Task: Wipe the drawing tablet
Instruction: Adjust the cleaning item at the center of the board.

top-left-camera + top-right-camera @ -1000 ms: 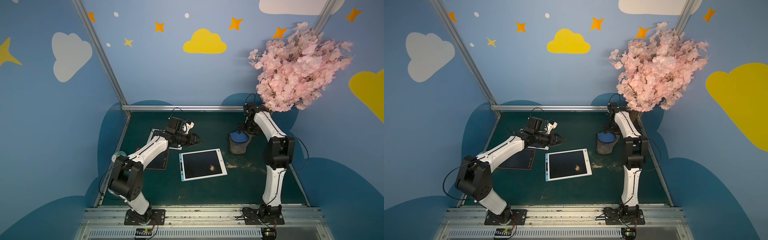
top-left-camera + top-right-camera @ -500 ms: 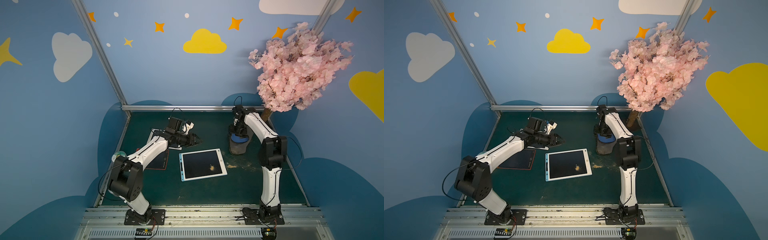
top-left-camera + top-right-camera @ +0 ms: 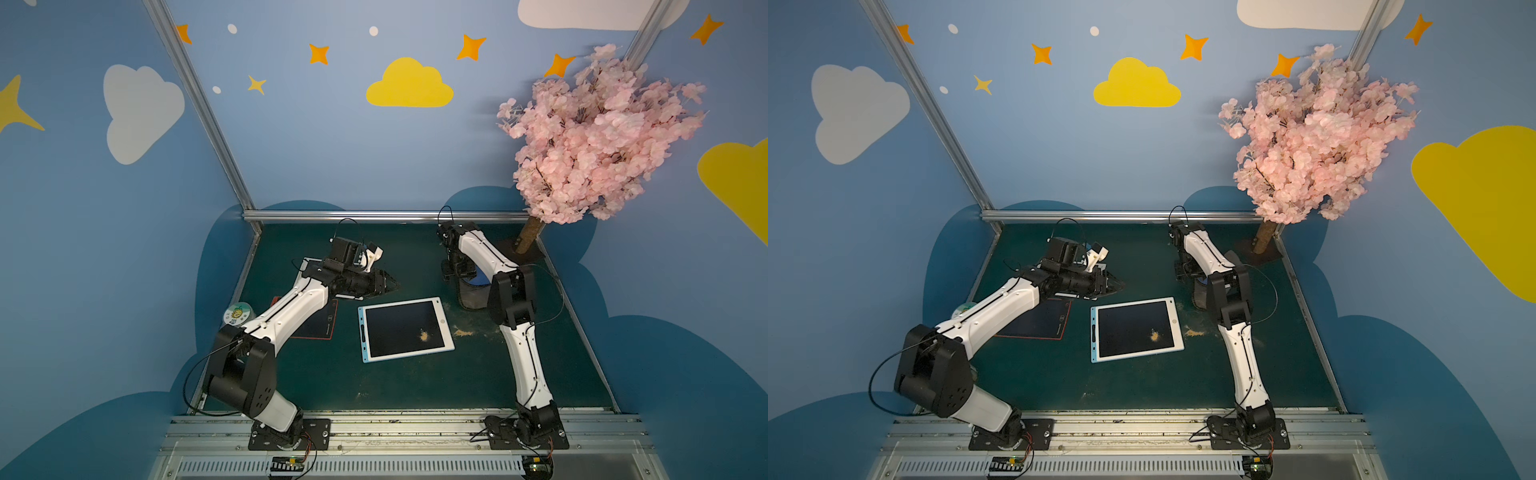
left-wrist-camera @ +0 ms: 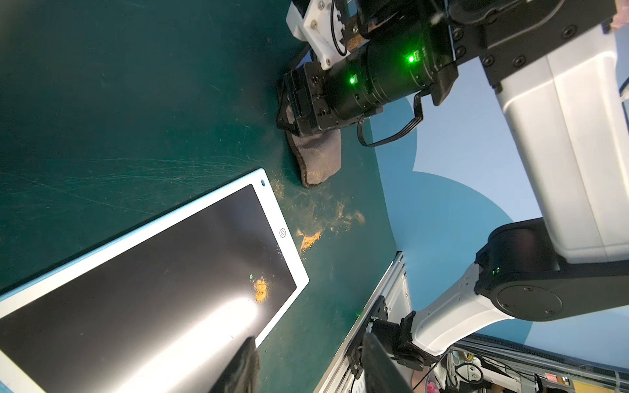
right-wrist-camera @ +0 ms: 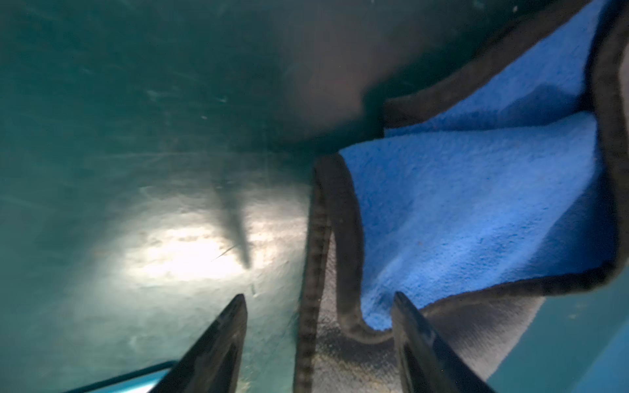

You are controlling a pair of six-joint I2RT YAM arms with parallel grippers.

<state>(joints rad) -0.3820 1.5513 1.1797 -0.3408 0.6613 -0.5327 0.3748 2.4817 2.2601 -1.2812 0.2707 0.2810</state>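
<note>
- Although both grippers are near it, the tablet (image 3: pixel 390 328) lies flat and untouched mid-mat (image 3: pixel 374 382), between the two arms, in both top views (image 3: pixel 1125 328).
- Its dark screen bears a small heap of orange powder (image 3: pixel 423 336) near the edge facing the right arm. More is strewn on the mat just beside that edge.
- The cloth (image 5: pixel 476 211), blue on one face and grey on the other with a dark hem, lies crumpled behind the tablet's right far corner, apart from it.
- The right gripper (image 5: pixel 318 296) points down at the cloth. Its fingers (image 5: pixel 218 340) stand apart with a raised fold of hem between them, and gaps on both sides show the fold is not clamped.
- The left gripper (image 3: pixel 388 286) hovers just behind the tablet's far edge. Its wrist view shows the fingertips (image 4: pixel 245 357) parted, nothing between.
- In both top views the right arm covers most of the cloth, so only a blue patch and a grey end (image 3: pixel 471 297) show.
- The left arm hides part of a red-rimmed dark slate (image 3: pixel 320 324).
- A round labelled disc (image 3: pixel 238 316) sits at the mat's left edge, too small to tell what it is.
- The right wrist view is clear.
</note>
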